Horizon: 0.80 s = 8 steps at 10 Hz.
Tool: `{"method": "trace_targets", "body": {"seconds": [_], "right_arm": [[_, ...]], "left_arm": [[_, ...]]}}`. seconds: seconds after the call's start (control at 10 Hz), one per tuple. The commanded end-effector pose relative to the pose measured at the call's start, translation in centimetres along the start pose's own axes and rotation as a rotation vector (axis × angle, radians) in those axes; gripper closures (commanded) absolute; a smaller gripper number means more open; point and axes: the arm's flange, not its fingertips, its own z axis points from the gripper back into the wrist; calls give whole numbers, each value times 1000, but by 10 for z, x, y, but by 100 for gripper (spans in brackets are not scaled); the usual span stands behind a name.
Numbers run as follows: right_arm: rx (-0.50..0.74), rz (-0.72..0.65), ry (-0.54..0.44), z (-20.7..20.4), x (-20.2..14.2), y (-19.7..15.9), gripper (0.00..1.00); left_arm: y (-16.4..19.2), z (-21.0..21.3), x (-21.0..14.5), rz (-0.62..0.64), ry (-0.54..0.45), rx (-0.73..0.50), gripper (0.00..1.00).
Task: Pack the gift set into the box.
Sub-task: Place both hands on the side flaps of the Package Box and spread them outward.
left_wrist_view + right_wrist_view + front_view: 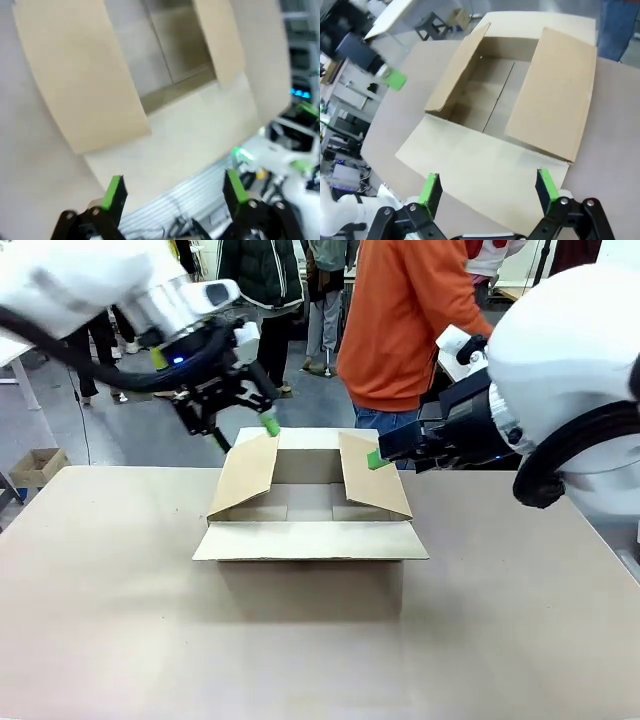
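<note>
Table: plain tan surface bearing one task item. Person: orange top, standing at the far edge directly behind the box; hands not clearly made out. Box: large brown cardboard carton, mid-table, top open. Near flap folded fully outward and lying roughly level toward the robot's side. Left flap and right flap standing up and leaning inward. Far flap hard to make out from the front. Interior: bare cardboard floor with a centre seam, nothing lying on it in the right wrist view. Left gripper: poised over the box's left side, fingers spread wide with nothing between them; in the front view one green pad sits at the top edge of the left flap, contact not certain. Right gripper: poised at the box's right side, fingers likewise spread wide and carrying nothing; one green pad lies just beside the outer face of the right flap, contact not certain. Small carton: on the floor beyond the table's left corner, well apart from the work. Progress, as a judgement: the box stands opened and ready, with both arms placed as if steadying the side flaps. The gift set is not yet inside, so the packing itself is all to come: placing the set in, then presumably closing the flaps.
</note>
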Motion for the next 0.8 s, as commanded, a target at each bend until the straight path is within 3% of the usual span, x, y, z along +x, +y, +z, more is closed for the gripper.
{"method": "trace_targets", "body": {"seconds": [0.0,0.2,0.3,0.4,0.7], "right_arm": [[-19,36,-80,-10,-50,-14,0],[0,-4,-73,-7,-50,-23,0],[-25,9,-49,-14,-7,5,0],[-25,9,-49,-14,-7,5,0],[-25,9,-49,-14,-7,5,0]], "left_arm": [[-10,-5,53,94,48,95,0],[-21,-29,62,120,-66,220,0],[-26,-40,59,115,-141,275,0],[-31,-53,57,119,-234,363,0],[-34,-97,59,83,-263,528,0]]}}
